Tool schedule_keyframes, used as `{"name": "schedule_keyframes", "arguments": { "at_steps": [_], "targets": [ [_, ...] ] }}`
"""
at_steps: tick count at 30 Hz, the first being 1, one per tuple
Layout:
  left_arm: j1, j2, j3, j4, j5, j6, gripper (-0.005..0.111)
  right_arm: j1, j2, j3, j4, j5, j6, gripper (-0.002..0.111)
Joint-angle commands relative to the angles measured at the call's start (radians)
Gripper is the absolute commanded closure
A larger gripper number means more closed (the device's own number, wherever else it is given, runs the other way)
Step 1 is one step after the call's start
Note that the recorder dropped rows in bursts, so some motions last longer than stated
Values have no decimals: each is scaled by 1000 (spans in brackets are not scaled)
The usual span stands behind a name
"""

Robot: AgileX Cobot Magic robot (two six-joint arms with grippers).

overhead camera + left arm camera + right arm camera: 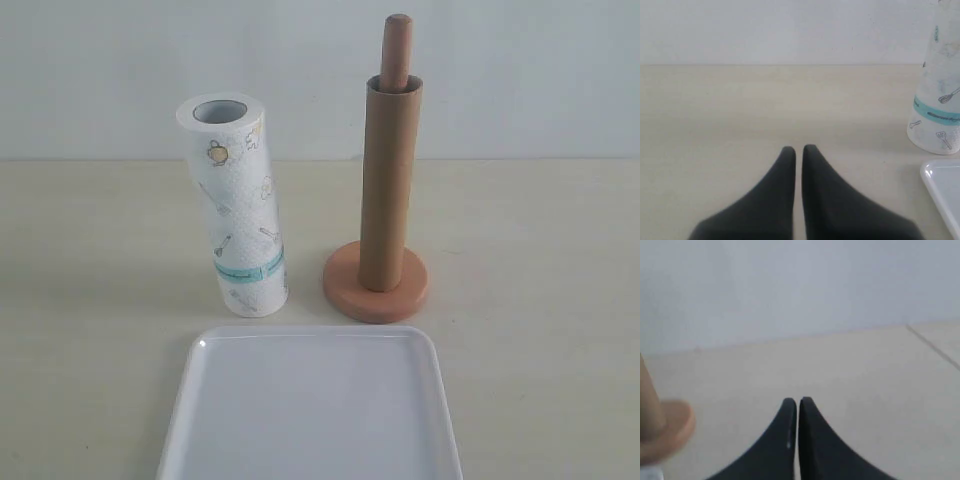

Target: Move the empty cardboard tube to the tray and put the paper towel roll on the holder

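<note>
The brown cardboard tube (388, 185) stands upright over the post of the wooden holder (376, 292), whose post tip (396, 45) sticks out above it. The printed paper towel roll (238, 210) stands upright, leaning slightly, left of the holder. The white tray (310, 405) lies in front of both, nothing on it. Neither gripper appears in the exterior view. My left gripper (799, 149) is shut with nothing in it, raised over the table, with the roll (939, 95) and a tray corner (942, 187) off to one side. My right gripper (798, 401) is shut and holds nothing, the holder base (667, 432) to its side.
The pale table (540, 250) runs back to a plain white wall. A thin seam line (932, 347) crosses the table surface in the right wrist view.
</note>
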Motion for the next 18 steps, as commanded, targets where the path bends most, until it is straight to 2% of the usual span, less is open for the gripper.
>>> {"name": "schedule_keyframes", "arguments": {
  "at_steps": [1, 8, 11, 14, 17, 18],
  "targets": [
    [3, -2, 4, 1, 0, 2, 103, -2, -4, -1, 7, -397, 3, 107],
    [3, -2, 4, 1, 0, 2, 103, -2, -4, -1, -3, -1053, -43, 107],
    [3, -2, 4, 1, 0, 2, 103, 0, -4, -1, -21, -1265, 84, 107],
    [3, -2, 4, 1, 0, 2, 103, 0, -4, -1, -57, -1272, 114, 107],
    [3, -2, 4, 1, 0, 2, 103, 0, 82, -125, -174, -1001, 148, 107],
    [3, -2, 4, 1, 0, 2, 103, 0, 126, -155, -218, -970, 188, 107]
  ]
}}
